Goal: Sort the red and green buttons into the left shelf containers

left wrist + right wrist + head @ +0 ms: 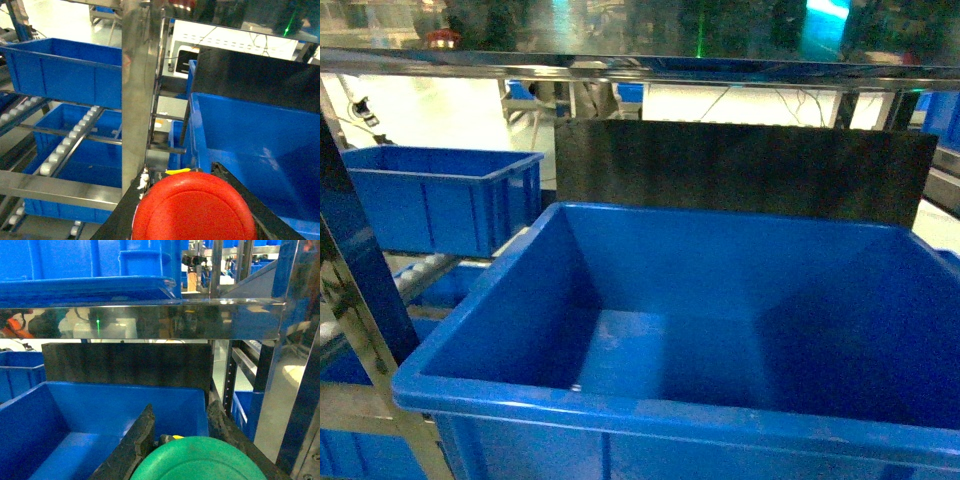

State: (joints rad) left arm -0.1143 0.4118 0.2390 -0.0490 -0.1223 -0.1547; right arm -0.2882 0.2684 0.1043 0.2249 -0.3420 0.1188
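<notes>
The red button (195, 210) fills the bottom of the left wrist view, and my left gripper (180, 172) is shut on it. It hangs beside the left wall of a large blue container (250, 140), in front of a steel post. In the right wrist view the green button (200, 460) sits between the black fingers of my right gripper (182, 410), which is shut on it above the same kind of blue container (100, 405). The head view shows that container (620, 405) close in front with nothing inside. Neither gripper shows there.
A second blue container (440, 200) stands on the shelf at the left rear, over roller rails (70, 140). A black panel (740, 170) rises behind the near bin. A steel shelf beam (150, 315) crosses overhead, and steel posts (137, 100) stand between the bays.
</notes>
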